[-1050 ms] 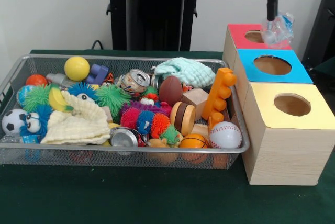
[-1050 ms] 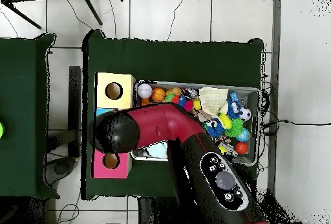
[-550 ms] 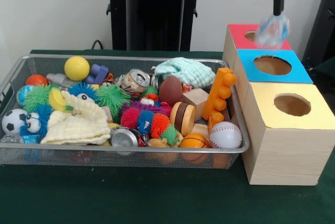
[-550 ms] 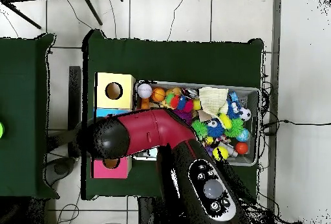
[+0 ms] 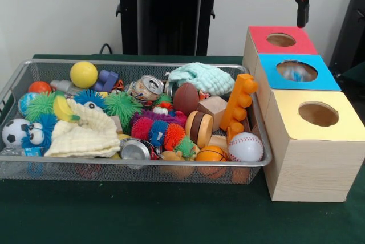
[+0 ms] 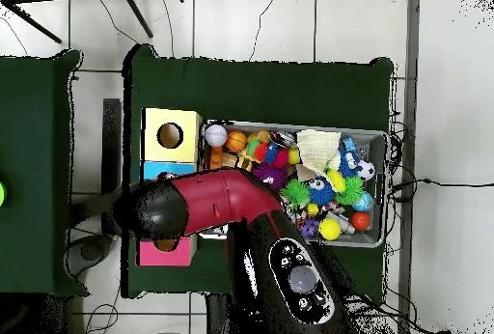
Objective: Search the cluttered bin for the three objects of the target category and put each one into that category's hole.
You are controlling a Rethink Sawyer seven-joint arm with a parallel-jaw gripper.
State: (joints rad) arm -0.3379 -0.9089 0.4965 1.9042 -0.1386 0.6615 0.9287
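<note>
Nearest in the front view, on the green table cloth [image 5: 171, 215]: a pale wooden box with a yellow top [image 5: 311, 164] and a round hole, just beside a wire mesh bin [image 5: 114, 170] heaped with clutter. Along the bin's near wall, a stitched white baseball [image 5: 245, 147], a pebbled orange basketball [image 5: 211, 154], a crushed metal can [image 5: 135, 149] and a rumpled cream cloth [image 5: 85, 135]. Further in, a knobbed orange plastic block [image 5: 238, 104] standing on end, a smooth brown football [image 5: 186, 98], a mint knitted cloth [image 5: 201, 77] and a glossy yellow ball [image 5: 84, 74].

Behind the yellow box, touching it, a blue-topped box [image 5: 274, 64]. Inside its hole, a crumpled piece of clear bluish plastic [image 5: 293, 72], only partly visible. Behind that, a red-topped box [image 5: 259, 34].

Above the blue-topped box, well clear of it, the gripper [image 5: 301, 19] on a red wrist. Nothing seen held; cannot tell how wide it stands.

From overhead, less of that: gripper hidden and blue-topped box partly hidden under the bulky red arm [image 6: 217, 205]. There, too, only part of the bin's rectangular outline.
</note>
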